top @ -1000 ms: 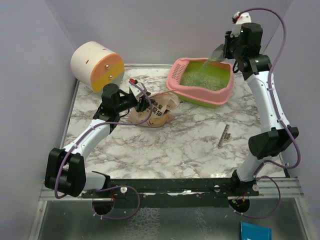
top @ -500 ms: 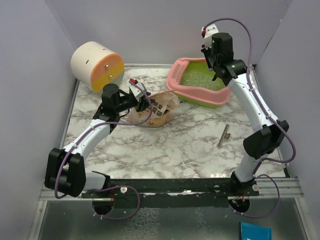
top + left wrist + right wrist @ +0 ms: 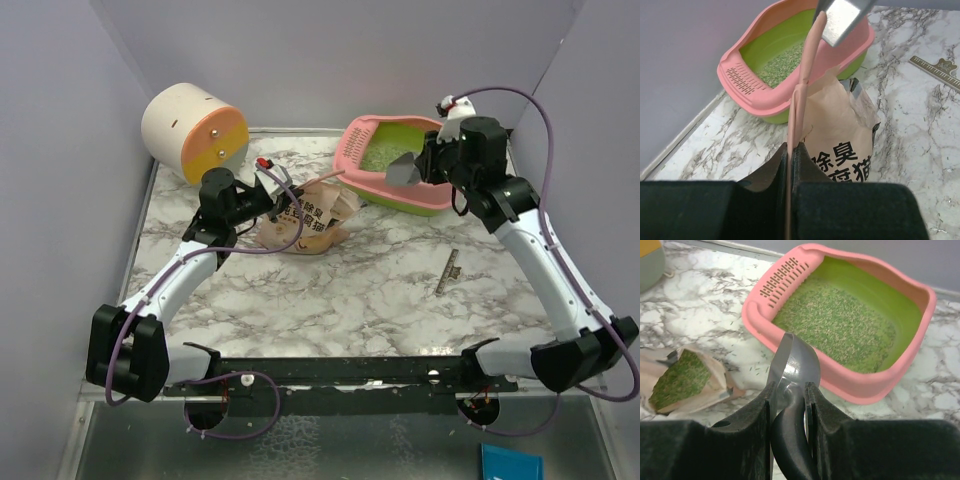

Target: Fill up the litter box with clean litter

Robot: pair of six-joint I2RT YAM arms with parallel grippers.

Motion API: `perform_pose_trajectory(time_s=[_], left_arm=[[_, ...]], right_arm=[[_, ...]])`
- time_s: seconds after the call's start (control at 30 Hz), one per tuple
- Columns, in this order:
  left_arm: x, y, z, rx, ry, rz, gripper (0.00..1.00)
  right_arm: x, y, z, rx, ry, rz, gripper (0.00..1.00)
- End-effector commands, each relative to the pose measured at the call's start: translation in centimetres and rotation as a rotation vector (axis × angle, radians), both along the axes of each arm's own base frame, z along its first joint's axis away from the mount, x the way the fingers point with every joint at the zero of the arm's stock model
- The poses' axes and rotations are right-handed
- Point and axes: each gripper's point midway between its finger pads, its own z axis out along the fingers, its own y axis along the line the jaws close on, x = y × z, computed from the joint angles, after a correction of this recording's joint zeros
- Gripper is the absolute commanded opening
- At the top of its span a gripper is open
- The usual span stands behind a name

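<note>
A: Your right fingers (image 3: 426, 166) are clamped tight on the handle of the scoop (image 3: 792, 357). Its blade is raised, close by the near rim of the box (image 3: 352, 135).

B: The box sits at the far right of the desk (image 3: 380, 290). Litter (image 3: 835, 325) covers most of its green basin.

A: Your left fingers (image 3: 796, 165) are pinched shut on a thin pink strip (image 3: 807, 65) that rises from them toward the scoop. I can't tell whether that strip is part of the bag (image 3: 315, 215).

B: The bag stands upright just left of the box, beside your left fingers. In your right wrist view its mouth is open and more litter shows inside. Loose grains are scattered on the desk between bag and box.

A: The drum (image 3: 190, 130) sits in the far-left corner, well apart from the box.
</note>
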Motion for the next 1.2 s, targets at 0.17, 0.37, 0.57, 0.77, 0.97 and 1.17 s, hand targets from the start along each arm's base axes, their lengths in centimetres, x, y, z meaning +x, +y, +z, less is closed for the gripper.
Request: perform_pose_trajectory(time_s=[0.17, 0.37, 0.57, 0.77, 0.97, 1.17], left_arm=[[0.1, 0.0, 2.6, -0.02, -0.066, 0.02, 0.0], [0.4, 0.2, 3.2, -0.033, -0.065, 0.058, 0.0], [0.7, 1.1, 4.4, -0.103, -0.013, 0.161, 0.0], [0.4, 3.9, 5.7, -0.189, -0.008, 0.337, 0.0], [-0.6, 4.8, 5.3, -0.214, 0.017, 0.374, 0.0], [-1.6, 5.2, 4.7, -0.236, 0.035, 0.388, 0.0]], right_arm=[[-9.5, 1.9, -4.4, 0.225, 0.165, 0.155, 0.01], [-16.2, 6.1, -9.8, 0.408, 0.355, 0.448, 0.01], [-18.9, 7.2, -13.8, 0.484, 0.444, 0.536, 0.01], [-20.1, 7.2, -17.4, 0.513, 0.517, 0.526, 0.02], [-20.8, 6.8, -20.0, 0.508, 0.579, 0.497, 0.08], [-21.0, 6.6, -20.6, 0.506, 0.585, 0.486, 0.42]])
